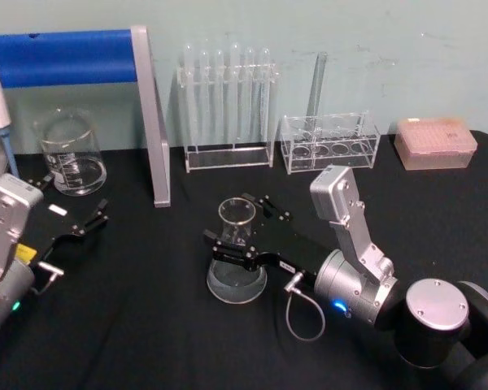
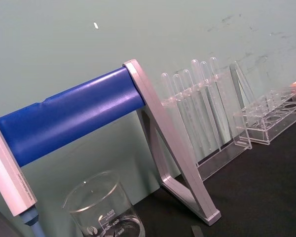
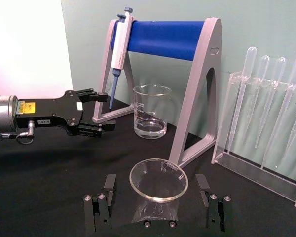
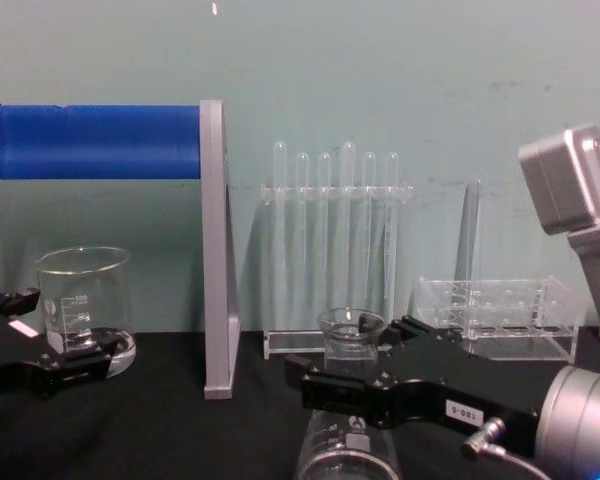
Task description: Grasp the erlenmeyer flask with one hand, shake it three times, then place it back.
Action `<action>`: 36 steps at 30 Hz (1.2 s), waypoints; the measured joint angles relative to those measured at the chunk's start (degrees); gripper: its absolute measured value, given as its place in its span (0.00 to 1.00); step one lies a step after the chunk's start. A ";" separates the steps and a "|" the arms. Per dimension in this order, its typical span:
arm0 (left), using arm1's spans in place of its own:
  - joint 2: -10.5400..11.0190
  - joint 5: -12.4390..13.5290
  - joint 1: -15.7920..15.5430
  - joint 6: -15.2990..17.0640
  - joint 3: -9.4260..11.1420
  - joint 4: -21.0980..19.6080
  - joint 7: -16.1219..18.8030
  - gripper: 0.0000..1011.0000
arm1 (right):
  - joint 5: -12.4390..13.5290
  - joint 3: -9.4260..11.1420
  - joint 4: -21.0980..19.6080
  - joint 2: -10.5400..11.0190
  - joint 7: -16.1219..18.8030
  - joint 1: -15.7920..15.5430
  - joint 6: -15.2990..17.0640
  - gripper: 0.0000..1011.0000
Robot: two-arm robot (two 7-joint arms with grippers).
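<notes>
Head view, right claw [image 1: 242, 225] wide around erlenmeyer flask [image 1: 237, 253], beaker [image 1: 71, 153] holding clear liquid

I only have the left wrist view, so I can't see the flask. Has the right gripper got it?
Observer: No. The right gripper is open, with one finger on each side of the flask at its neck and a gap on both sides.
Operator: Is the flask off the table?
Observer: No, it stands upright on the table.
Operator: And the left gripper?
Observer: The left gripper is open and holds nothing, near the beaker.
</notes>
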 joint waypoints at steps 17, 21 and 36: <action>0.00 0.00 0.00 0.00 0.00 0.00 0.00 0.99 | 3.01 1.50 -3.59 3.84 2.07 -3.15 1.32 0.99; 0.00 0.00 0.00 0.00 0.00 0.00 0.00 0.99 | 4.34 2.30 -6.08 6.35 3.27 -5.10 1.36 0.99; 0.00 0.00 0.00 0.00 0.00 0.00 0.00 0.99 | 7.94 6.89 -11.71 13.27 2.57 -11.38 1.35 0.99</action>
